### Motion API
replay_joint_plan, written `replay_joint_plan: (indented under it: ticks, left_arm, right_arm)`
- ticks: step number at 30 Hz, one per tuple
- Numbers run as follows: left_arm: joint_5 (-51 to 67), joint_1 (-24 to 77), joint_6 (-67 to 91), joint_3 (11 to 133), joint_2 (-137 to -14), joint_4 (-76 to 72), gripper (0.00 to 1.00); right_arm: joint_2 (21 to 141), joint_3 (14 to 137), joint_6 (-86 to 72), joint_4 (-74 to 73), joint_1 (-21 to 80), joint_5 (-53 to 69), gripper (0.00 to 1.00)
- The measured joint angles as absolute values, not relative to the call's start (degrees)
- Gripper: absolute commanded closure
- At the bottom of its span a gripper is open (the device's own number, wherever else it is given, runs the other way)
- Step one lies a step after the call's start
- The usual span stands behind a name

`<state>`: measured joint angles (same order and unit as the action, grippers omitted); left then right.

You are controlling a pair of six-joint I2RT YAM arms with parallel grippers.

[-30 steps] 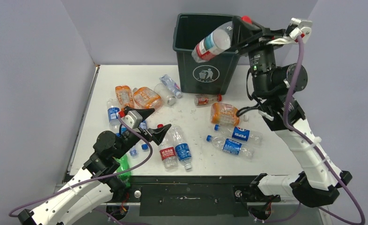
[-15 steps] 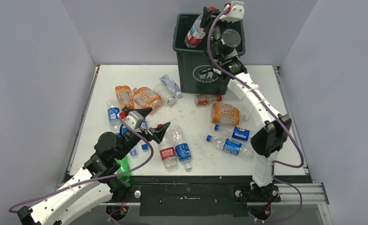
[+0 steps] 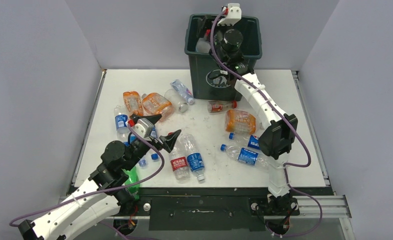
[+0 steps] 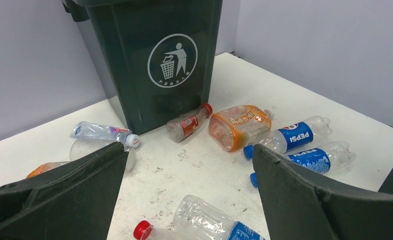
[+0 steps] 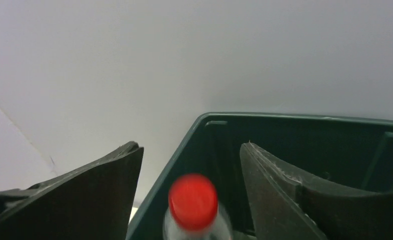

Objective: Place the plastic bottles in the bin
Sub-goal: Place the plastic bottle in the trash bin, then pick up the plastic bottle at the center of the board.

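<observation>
The dark green bin stands at the back of the table. My right gripper is over its open top, jaws apart. A clear bottle with a red cap sits blurred between the open fingers of the right gripper, touching neither, just inside the bin's rim. Many plastic bottles lie on the table: orange ones, Pepsi ones, a red-labelled one and a green one. My left gripper hovers open and empty above two clear bottles.
Grey walls close in the white table on three sides. A small red-labelled bottle and a clear one lie against the bin's front. The right arm's elbow hangs over the Pepsi bottles.
My right arm swung left from beside the bin to over its top with the bottle. Its jaws have opened and the bottle has dropped into the bin. The left arm has stayed still.
</observation>
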<state>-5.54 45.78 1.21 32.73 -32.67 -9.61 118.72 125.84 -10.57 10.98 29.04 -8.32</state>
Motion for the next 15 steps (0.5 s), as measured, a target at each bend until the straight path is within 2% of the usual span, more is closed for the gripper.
replay_joint_plan:
  ticks: [2,5,12,15]
  left_arm:
    - [-5.5,45.8,1.2,32.7,-32.9,-9.6,0.04]
    - [-5.5,45.8,1.2,32.7,-33.3,-9.6,0.04]
    - [-5.7,45.8,1.0,32.7,-33.8,-9.2,0.04]
    - [-6.4,45.8,1.0,32.7,-33.7,-9.2,0.04]
  right_arm:
    - [118.7,126.2,-11.3,9.7,28.9,-7.8,0.11]
    - [118.7,126.9,-11.8,8.2,28.9,-7.4,0.07]
    - [117.1,128.1,-13.8,5.5,29.2,-7.4,0.06]
    - [111.2,122.6,-14.0,5.0,30.6,-7.7,0.06]
